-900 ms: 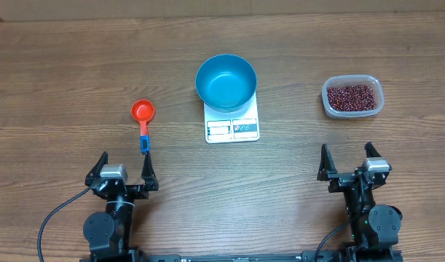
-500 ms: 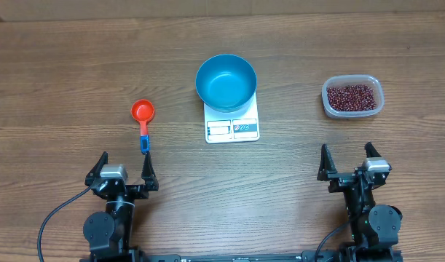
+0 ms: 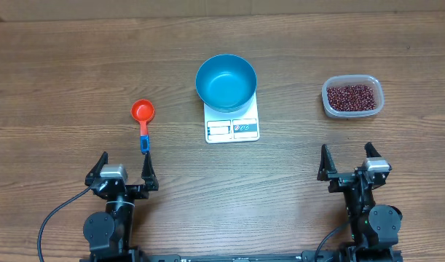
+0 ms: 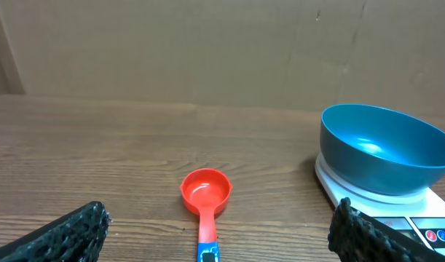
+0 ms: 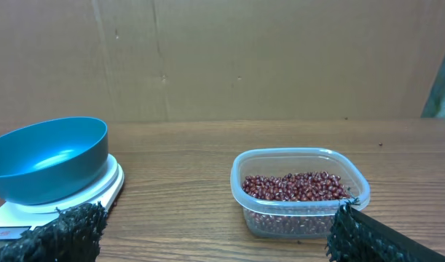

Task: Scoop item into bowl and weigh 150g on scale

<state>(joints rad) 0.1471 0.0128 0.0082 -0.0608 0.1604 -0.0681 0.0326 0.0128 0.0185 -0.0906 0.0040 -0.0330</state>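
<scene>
The blue bowl [image 3: 226,81] stands empty on the white scale [image 3: 232,128] at the table's middle; both also show in the left wrist view, the bowl [image 4: 386,149] on the scale [image 4: 419,222]. The dark red-brown beans [image 3: 352,97] fill a clear tub [image 3: 352,110] at the right, seen close in the right wrist view as beans [image 5: 295,186]. A red scoop [image 3: 143,114] with a blue handle end lies left of the scale. My left gripper [image 3: 123,164] stands open near the front edge, just below the scoop's handle [image 4: 206,244]. My right gripper [image 3: 347,156] stands open below the tub, holding nothing.
A brown cardboard wall [image 4: 207,51] closes off the far side of the wooden table [image 3: 76,65]. Cables run from both arm bases at the front edge.
</scene>
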